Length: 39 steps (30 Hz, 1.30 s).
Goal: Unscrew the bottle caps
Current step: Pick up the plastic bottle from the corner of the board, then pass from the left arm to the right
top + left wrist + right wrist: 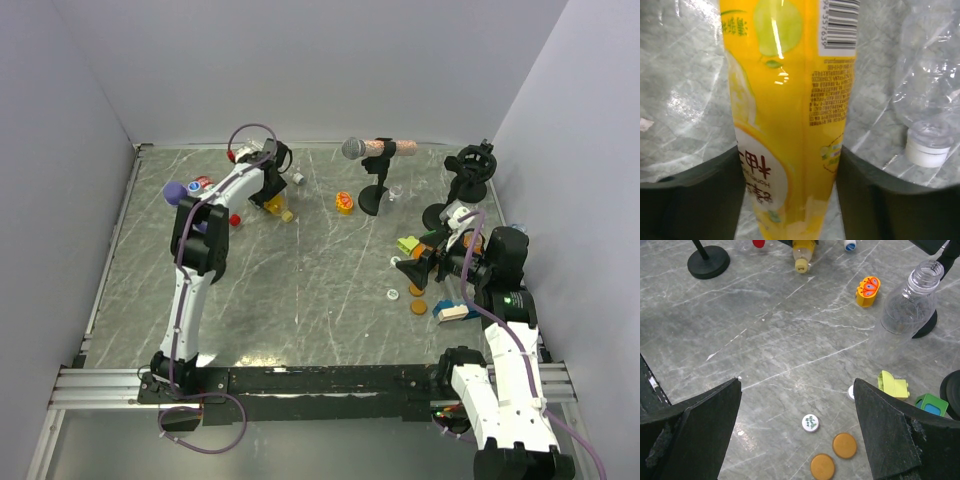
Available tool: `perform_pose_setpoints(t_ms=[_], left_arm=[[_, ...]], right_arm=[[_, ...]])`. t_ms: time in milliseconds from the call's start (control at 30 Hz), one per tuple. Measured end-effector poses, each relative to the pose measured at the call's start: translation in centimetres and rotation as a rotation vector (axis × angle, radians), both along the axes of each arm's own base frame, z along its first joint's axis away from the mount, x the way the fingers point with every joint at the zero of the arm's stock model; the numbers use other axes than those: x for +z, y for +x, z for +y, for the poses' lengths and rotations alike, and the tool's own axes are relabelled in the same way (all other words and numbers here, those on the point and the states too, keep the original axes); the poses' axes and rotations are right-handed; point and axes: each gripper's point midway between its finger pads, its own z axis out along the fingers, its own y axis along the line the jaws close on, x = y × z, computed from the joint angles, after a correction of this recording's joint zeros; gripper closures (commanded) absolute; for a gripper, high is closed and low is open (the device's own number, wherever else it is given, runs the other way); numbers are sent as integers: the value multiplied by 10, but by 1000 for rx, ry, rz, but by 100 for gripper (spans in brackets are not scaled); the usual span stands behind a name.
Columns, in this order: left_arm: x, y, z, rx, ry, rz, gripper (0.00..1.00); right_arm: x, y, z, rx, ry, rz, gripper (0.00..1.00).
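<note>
Grips the yellow-orange plastic juice bottle (790,75) at eleven o'clock on the grey marbled counter (300,290) with the left tool (788,165), its pale cap (801,265) not yet off. Holds the right tool (797,390) wide open and empty at three o'clock. Reads as partly done, with one clear plastic bottle (905,305) open-necked toward one o'clock and a white cap (927,152) on another beside the juice bottle.

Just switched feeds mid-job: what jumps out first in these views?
A yellow juice bottle fills the left wrist view, the left gripper's jaws pressed against both its sides. Overhead, a microphone on a stand sits far back. The right gripper hangs open above two brown discs, a clear uncapped bottle beyond.
</note>
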Motion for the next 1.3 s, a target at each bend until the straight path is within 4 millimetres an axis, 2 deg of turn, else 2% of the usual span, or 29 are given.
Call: perform_pose_setpoints(t_ms=[67,167,300,400,500,667,767,867,933,1033,1100,1167,1300], left_arm=[[0,-3,0,-5,1,-4,51],[1,-16,-1,-16,1,4,60],[3,-43,3,-36,35,43,66],[12,-64,-4,-80,60,58,69],[39,-85,-23,-148,60,23,72],[110,-125,-66,-262,-5,-122,73],[148,-164,-85,-309,-91,-216,74],[164,-208,-91,-324,-199,-259,74],[163,-235,-91,-311,-272,-258,74],[149,-261,-94,-268,-369,-226,74],[137,-270,-97,-230,-413,-195,75],[131,-275,-102,-193,-446,-172,75],[138,-274,-113,-123,-526,-186,75]], right_arm=[[0,0,0,0,0,-1,1],[0,-1,0,0,-3,-3,1],[2,-2,-1,-3,-7,-14,1],[3,-2,-1,-5,-9,-21,1],[4,-4,-1,-2,-13,-33,1],[6,-15,8,76,-8,-50,1],[5,-25,18,158,20,-37,1],[2,-33,29,227,55,29,3],[3,-37,44,289,53,100,4],[13,-47,79,414,-8,138,4],[18,-59,104,501,-56,139,4],[21,-63,116,524,-73,152,4],[8,-53,129,459,-77,273,3]])
